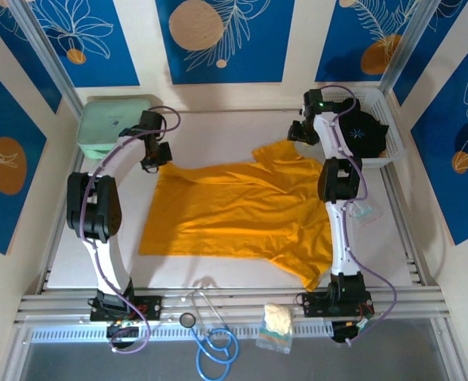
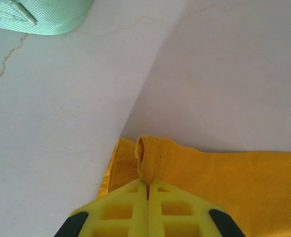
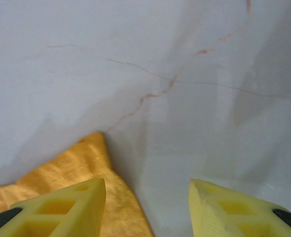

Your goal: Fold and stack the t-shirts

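Observation:
An orange-yellow t-shirt (image 1: pixel 241 208) lies spread flat across the middle of the white table, its hem to the left. My left gripper (image 1: pixel 156 157) is at its far-left corner, shut on a pinched fold of the orange cloth (image 2: pixel 152 155), which sticks out just past the yellow fingertips (image 2: pixel 135 190). My right gripper (image 1: pixel 297 135) stands open above the table, just beyond the shirt's far sleeve. In the right wrist view the sleeve tip (image 3: pixel 88 158) lies by the left finger (image 3: pixel 76 202), and bare table shows in the gap. A black t-shirt (image 1: pixel 365 133) with a light-blue starburst sits in the basket.
A white basket (image 1: pixel 394 139) stands at the back right and a pale-green bin (image 1: pixel 106 123) at the back left. On the front rail lie a blue stethoscope (image 1: pixel 215 347) and a pale-yellow packet (image 1: pixel 276 321). A small clear packet (image 1: pixel 366 213) lies right of the shirt.

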`<action>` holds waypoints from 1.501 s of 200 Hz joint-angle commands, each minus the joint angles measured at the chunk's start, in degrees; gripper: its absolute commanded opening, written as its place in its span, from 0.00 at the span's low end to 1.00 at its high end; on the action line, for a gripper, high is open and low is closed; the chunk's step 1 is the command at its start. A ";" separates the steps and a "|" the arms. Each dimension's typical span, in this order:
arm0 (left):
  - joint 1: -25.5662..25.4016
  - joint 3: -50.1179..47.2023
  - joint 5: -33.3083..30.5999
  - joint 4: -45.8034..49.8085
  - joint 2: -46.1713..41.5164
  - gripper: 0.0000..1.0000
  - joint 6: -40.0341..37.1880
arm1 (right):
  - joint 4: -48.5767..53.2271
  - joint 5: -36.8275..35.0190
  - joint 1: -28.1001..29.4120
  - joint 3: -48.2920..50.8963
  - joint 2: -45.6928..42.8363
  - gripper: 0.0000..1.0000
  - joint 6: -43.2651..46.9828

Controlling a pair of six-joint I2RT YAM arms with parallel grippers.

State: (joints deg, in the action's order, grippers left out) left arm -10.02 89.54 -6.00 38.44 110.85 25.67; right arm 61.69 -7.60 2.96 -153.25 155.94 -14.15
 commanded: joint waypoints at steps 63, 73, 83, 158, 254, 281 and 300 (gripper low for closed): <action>0.01 0.70 1.78 -0.55 1.99 0.00 0.74 | 2.65 -2.25 4.57 -4.03 3.17 0.49 1.78; 0.04 0.73 1.91 -0.57 2.17 0.00 0.70 | 3.83 -3.74 4.72 -4.39 3.53 0.49 1.30; -0.06 0.73 2.12 -0.67 2.21 0.00 0.70 | 4.83 -4.75 4.58 -4.57 3.75 0.49 0.66; -0.04 0.38 2.88 -1.08 3.46 0.00 0.16 | 7.97 -6.60 3.92 -4.57 4.44 0.36 -1.19; -0.06 -2.25 4.49 -2.41 0.30 0.00 0.17 | 10.36 -8.56 5.63 -4.52 2.54 0.00 0.93; -0.11 -1.07 5.80 -1.17 -4.58 0.00 0.08 | 8.61 -7.45 5.73 -2.05 -7.15 0.00 0.05; -0.24 0.27 5.74 0.39 -10.15 0.00 -0.19 | 5.42 -6.59 5.77 2.99 -17.53 0.00 -0.71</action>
State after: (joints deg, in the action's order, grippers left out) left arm -10.04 87.53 -1.65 36.91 109.89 25.63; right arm 68.73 -15.44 8.27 -153.58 154.45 -14.39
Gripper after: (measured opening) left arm 0.056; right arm 0.062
